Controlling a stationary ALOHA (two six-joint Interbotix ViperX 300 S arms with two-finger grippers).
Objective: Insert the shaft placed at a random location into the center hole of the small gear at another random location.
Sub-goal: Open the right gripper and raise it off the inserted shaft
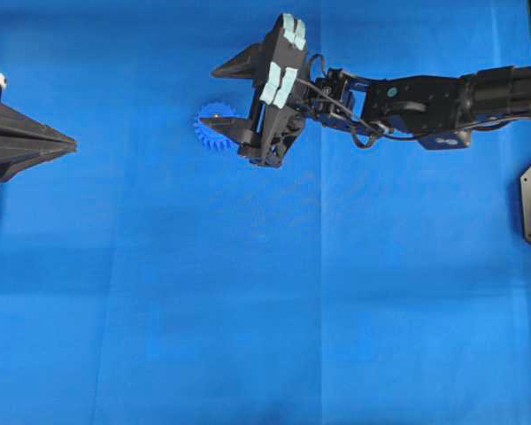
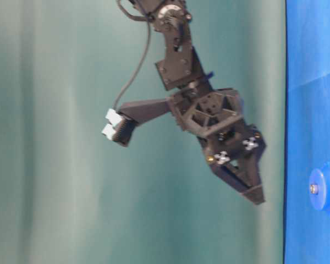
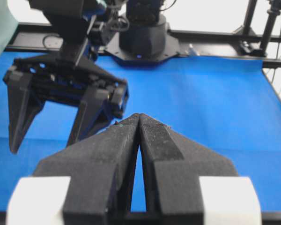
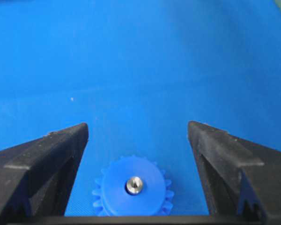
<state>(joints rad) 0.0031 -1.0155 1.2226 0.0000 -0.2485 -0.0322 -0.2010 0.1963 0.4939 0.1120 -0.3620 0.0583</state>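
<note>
The small gear is bright blue plastic with many teeth round its rim, lying flat on the blue cloth that covers the table. The shaft, a tiny shiny silver pin, stands upright in the center hole of the raised hub, its rounded tip poking just above the hub face. In the table-level view the pin's end shows as a small metal dot in the middle of the hub. In the overhead view the gear lies left of the middle, partly hidden under the right arm's lower finger.

The right pincer reaches in from the right side, its fingers spread wide apart and holding nothing. From table level it appears to hang clear of the cloth, tilted toward the gear, though the exact gap is hard to judge. The left pincer rests at the left edge, its fingers pressed together with nothing between them.
</note>
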